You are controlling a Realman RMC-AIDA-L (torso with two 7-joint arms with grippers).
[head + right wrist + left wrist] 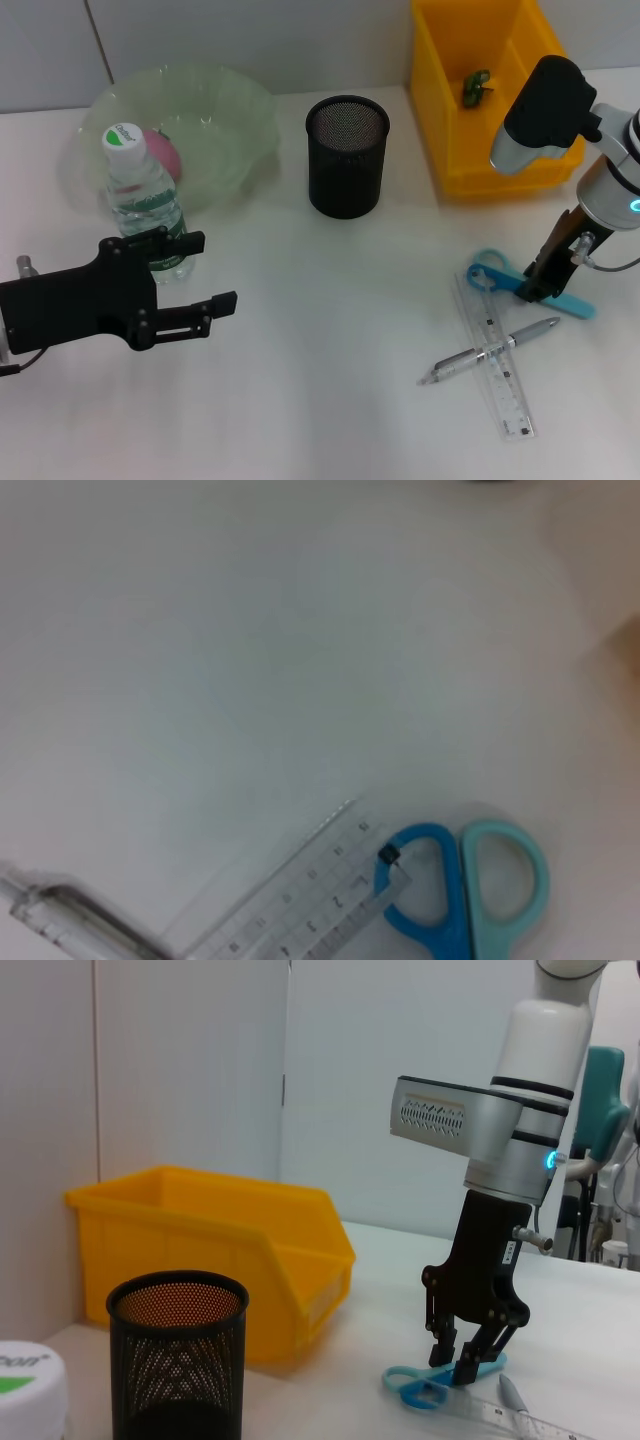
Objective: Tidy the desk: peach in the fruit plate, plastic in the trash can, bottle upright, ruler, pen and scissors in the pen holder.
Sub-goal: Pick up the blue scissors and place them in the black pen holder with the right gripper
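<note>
Head view: a white desk (pixel 320 400) seen from above. On the robot's left, the left gripper (pixel 215 272) hovers just in front of a water bottle (pixel 143 200), its 2 black fingers spread apart and holding nothing. The bottle stands upright with a white and green cap, touching the front rim of a pale green fruit plate (pixel 210 120). A pink peach (pixel 163 150) lies inside that plate, behind the bottle.

At the middle back stands a black mesh pen holder (pixel 346 155). To its right is a yellow bin (pixel 480 90) with a small green scrap (pixel 475 87) inside.

On the robot's right, the right gripper (pixel 533 290) points down at the blue scissors (pixel 500 277), which lie flat on the desk. In the left wrist view its fingertips (pixel 441 1354) straddle the scissors with a narrow gap between them; whether they pinch the scissors, I cannot tell.

Just in front of the scissors, a clear ruler (pixel 497 363) lies flat, with a silver pen (pixel 488 351) crossing under it. The right wrist view shows the ruler's end overlapping the scissors' darker handle loop.
</note>
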